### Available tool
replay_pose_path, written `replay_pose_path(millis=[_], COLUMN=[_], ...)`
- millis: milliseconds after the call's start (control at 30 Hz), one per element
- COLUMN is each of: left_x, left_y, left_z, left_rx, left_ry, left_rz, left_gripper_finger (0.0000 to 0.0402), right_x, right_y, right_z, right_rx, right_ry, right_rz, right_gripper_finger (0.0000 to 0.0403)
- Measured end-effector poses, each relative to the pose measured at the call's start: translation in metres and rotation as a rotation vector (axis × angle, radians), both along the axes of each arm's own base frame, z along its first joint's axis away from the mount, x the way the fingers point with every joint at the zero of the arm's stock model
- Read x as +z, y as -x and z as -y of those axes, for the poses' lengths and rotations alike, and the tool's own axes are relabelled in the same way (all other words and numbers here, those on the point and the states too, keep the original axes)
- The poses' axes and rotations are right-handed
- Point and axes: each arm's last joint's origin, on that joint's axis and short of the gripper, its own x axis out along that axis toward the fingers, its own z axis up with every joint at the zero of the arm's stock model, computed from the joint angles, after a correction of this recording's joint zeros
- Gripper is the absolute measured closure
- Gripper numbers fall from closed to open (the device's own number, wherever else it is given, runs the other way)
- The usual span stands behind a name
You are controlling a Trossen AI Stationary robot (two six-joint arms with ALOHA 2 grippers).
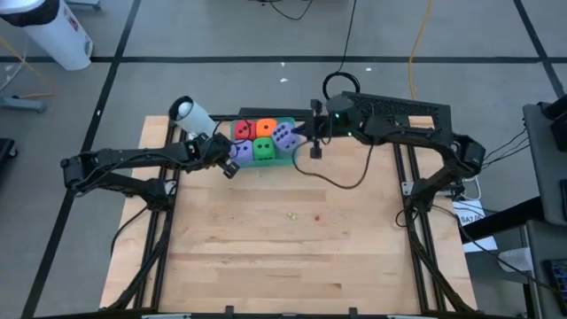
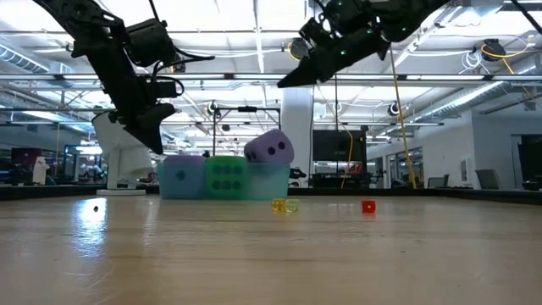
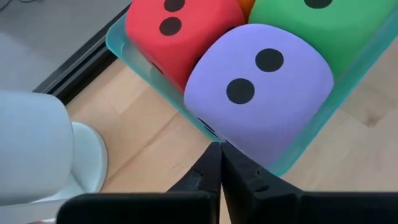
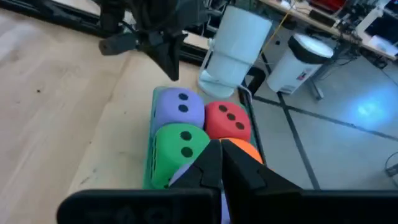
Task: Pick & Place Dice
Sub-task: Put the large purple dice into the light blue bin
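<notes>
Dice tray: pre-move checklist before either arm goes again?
1. All five dice in the teal tray: ok. Red die, orange die, green die and two purple dice sit inside it.
2. Left end effector empty: ok, fingers shut on nothing, just off the near purple die.
3. Right end effector empty: ok, shut, hovering above the dice.
4. Dice seated flat: not ok, one purple die rides tilted above the others in the low view.
5. Arms clear of each other: ok, apart on opposite sides of the tray.
6. Table clear of strays: not ok, tiny bits lie mid-table.
</notes>
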Motion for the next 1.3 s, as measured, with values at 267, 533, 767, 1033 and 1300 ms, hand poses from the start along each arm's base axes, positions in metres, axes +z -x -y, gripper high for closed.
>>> replay_pose_path(millis=[267, 533, 767, 1033, 1300], left_x=[0.0, -0.005, -0.006, -0.004, -0.007], left_y=[0.0, 0.008, 0.01, 0.008, 0.015], left_z=[0.0, 0.002, 0.003, 0.002, -0.002], left_rx=[0.002, 0.111, 0.11, 0.037, 0.111], left_ry=[0.015, 0.052, 0.037, 0.001, 0.028], left_rz=[0.005, -0.041, -0.079, -0.101, -0.133], left_gripper_finger=[0.0384, 0.0397, 0.0396, 0.038, 0.0397], right_x=[-0.032, -0.056, -0.071, -0.076, -0.06], right_y=[-0.013, -0.02, -0.025, -0.02, -0.015], right_z=[0.026, 0.034, 0.034, 0.038, 0.033], right_rx=[-0.046, -0.03, 0.04, -0.022, -0.049], right_ry=[-0.069, -0.056, -0.107, -0.165, -0.168], right_rz=[-0.102, -0.164, -0.18, -0.237, -0.192], right_gripper_finger=[0.0403, 0.0403, 0.0403, 0.0403, 0.0403])
